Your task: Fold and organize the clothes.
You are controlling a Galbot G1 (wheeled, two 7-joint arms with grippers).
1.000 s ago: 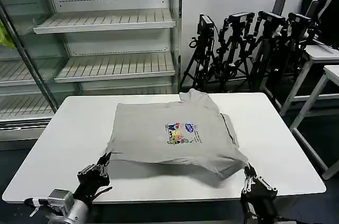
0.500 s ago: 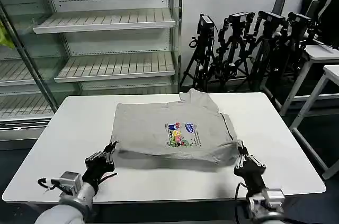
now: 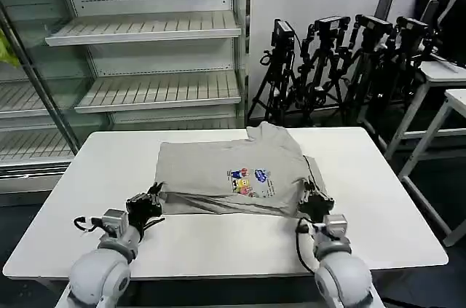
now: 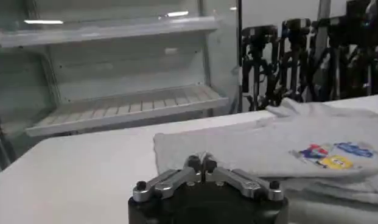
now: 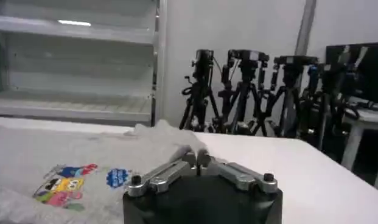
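The clothes are one light grey T-shirt [image 3: 229,166] with a small coloured cartoon print [image 3: 250,181], lying on the white table [image 3: 95,170]. Its near hem is lifted and doubled over towards the print. My left gripper [image 3: 151,201] is shut on the shirt's near left corner, and my right gripper [image 3: 310,201] is shut on the near right corner. In the left wrist view the left gripper [image 4: 201,163] pinches grey cloth [image 4: 237,143] between its tips. In the right wrist view the right gripper [image 5: 196,159] does the same, with the shirt [image 5: 85,152] spreading away beyond it.
Empty white shelves [image 3: 145,28] stand behind the table on the left. A row of black tripods [image 3: 335,68] stands behind it on the right, and another white table [image 3: 448,82] is at the far right. Bare tabletop lies on both sides of the shirt.
Both grippers have moved away from the table's near edge towards the shirt's middle, carrying the hem with them. The near part of the shirt has folded over and the visible shirt is shorter.
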